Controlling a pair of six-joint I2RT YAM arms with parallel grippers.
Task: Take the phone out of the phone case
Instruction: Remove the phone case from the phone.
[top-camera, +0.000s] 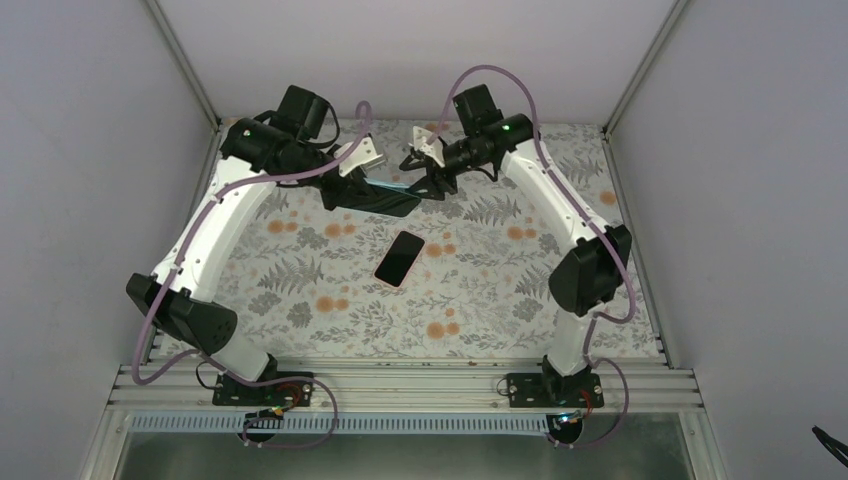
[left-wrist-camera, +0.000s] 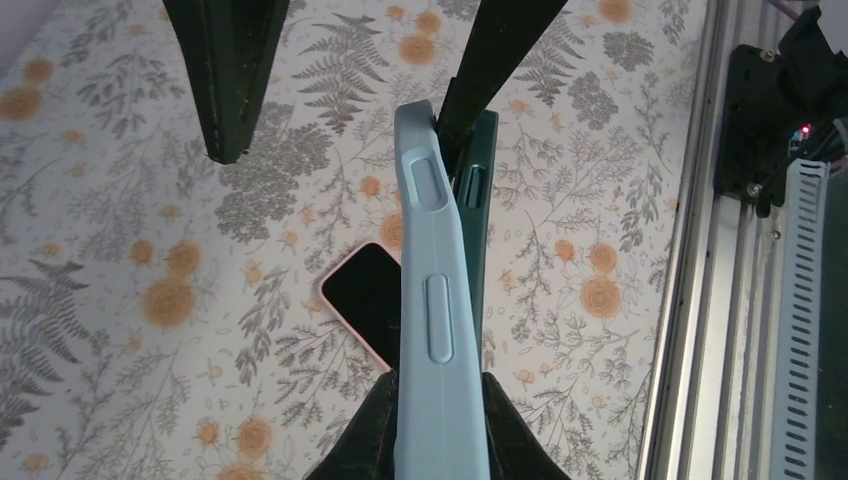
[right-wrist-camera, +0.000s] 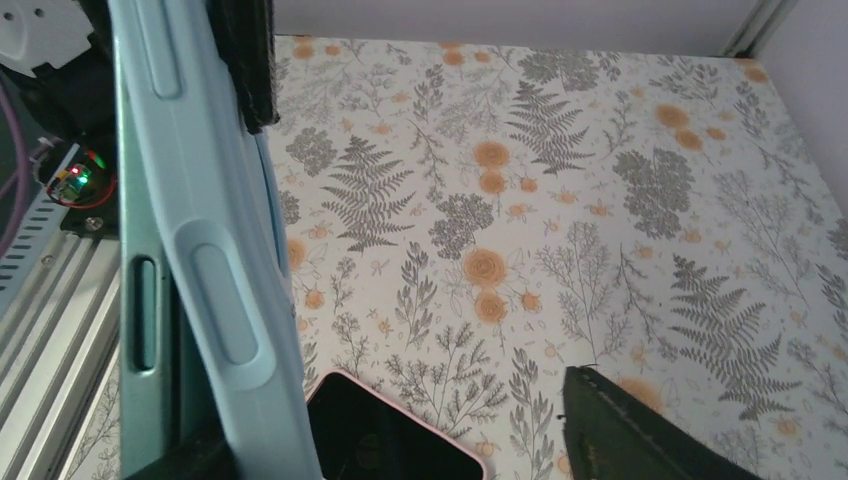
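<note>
The phone (top-camera: 399, 258) lies screen-up on the flowered table, out of its case; it also shows in the left wrist view (left-wrist-camera: 365, 300) and the right wrist view (right-wrist-camera: 385, 445). The light blue case (left-wrist-camera: 435, 300) is empty and held edge-up in the air above the table's back. My left gripper (left-wrist-camera: 440, 390) is shut on one end of it. My right gripper (right-wrist-camera: 395, 405) is open, its jaws wide apart. One of its fingers (left-wrist-camera: 480, 70) rests against the case's other end and the other finger (left-wrist-camera: 225, 80) hangs free. In the top view the case (top-camera: 395, 186) sits between the left gripper (top-camera: 375, 192) and the right gripper (top-camera: 430, 180).
Grey walls close in the table on the left, back and right. An aluminium rail (top-camera: 400, 385) with both arm bases runs along the near edge. The phone lies below and in front of the held case.
</note>
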